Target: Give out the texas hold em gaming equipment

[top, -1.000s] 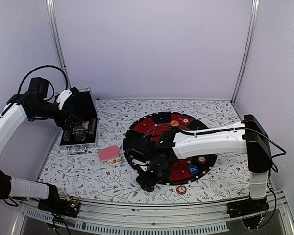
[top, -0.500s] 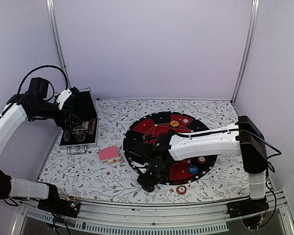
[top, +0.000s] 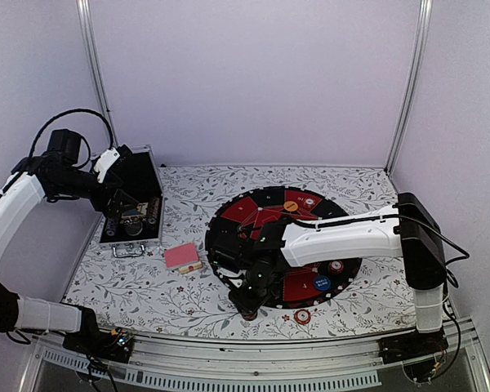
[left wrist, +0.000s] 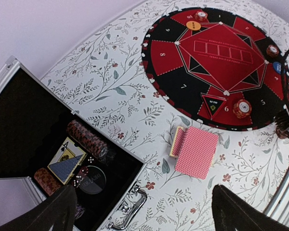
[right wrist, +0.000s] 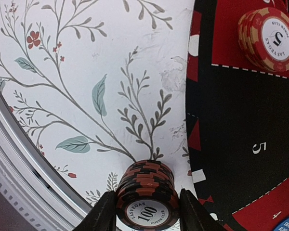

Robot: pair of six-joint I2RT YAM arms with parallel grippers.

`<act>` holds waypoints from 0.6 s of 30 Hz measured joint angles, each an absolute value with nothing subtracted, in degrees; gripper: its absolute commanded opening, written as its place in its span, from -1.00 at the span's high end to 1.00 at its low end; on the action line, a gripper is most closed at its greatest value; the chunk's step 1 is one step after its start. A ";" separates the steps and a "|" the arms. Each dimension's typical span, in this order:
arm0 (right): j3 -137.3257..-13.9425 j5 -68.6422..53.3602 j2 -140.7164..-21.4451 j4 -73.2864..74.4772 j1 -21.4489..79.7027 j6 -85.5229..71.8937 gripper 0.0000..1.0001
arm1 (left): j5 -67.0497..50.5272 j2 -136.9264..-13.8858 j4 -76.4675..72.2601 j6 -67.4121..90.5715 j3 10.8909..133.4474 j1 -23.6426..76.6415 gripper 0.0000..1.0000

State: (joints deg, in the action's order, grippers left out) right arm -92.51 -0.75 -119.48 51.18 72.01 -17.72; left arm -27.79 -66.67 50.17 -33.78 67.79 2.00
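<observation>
My right gripper [top: 249,302] [right wrist: 147,211] is shut on a stack of black-and-orange "100" poker chips [right wrist: 147,197], standing on the floral cloth off the mat's near-left edge. My left gripper [top: 131,214] [left wrist: 143,195] is open and empty above the open case. A pink-red-backed card deck [top: 181,256] [left wrist: 196,151] lies between case and mat. On the mat sit a "5" chip stack [right wrist: 272,36] [left wrist: 242,108], an orange button [top: 291,207] [left wrist: 193,25], a blue button [top: 322,283] and other chips [top: 336,267]. One chip [top: 302,315] lies off the mat.
The round black-and-red mat [top: 229,237] [left wrist: 164,53] fills the table's middle right. The silver case [top: 147,237] [left wrist: 130,211] at the left holds chip rolls [left wrist: 88,138], blue-backed cards [left wrist: 66,163], dice and a dark disc. A metal rail [right wrist: 19,163] runs along the near edge.
My right gripper has closed on the chip stack near the mat's near edge. The left arm has not moved.
</observation>
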 measured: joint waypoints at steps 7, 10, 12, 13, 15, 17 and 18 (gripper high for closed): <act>-92.51 -0.75 -119.48 51.20 72.01 -17.67 0.02 | -27.73 -66.67 50.17 -33.82 67.79 2.00 -0.99; -92.51 -0.75 -119.48 51.20 72.01 -17.65 0.10 | -27.59 -66.67 50.17 -33.82 67.79 2.00 -0.99; -92.51 -0.75 -119.48 51.20 72.01 -17.65 0.17 | -27.57 -66.67 50.15 -33.82 67.79 2.00 -0.99; -92.51 -0.75 -119.48 51.20 72.01 -17.61 0.21 | -27.59 -66.67 50.17 -33.82 67.79 2.00 -0.99; -92.58 -0.75 -119.48 51.27 72.01 -17.50 0.29 | -27.57 -66.67 50.17 -33.85 67.79 2.00 -0.99; -92.75 -0.58 -119.48 51.46 72.01 -17.58 0.31 | -27.57 -66.67 50.15 -33.85 67.79 2.00 -0.99; -92.86 -0.36 -119.48 51.57 72.01 -17.41 0.32 | -27.57 -66.67 50.17 -33.85 67.79 2.00 -0.99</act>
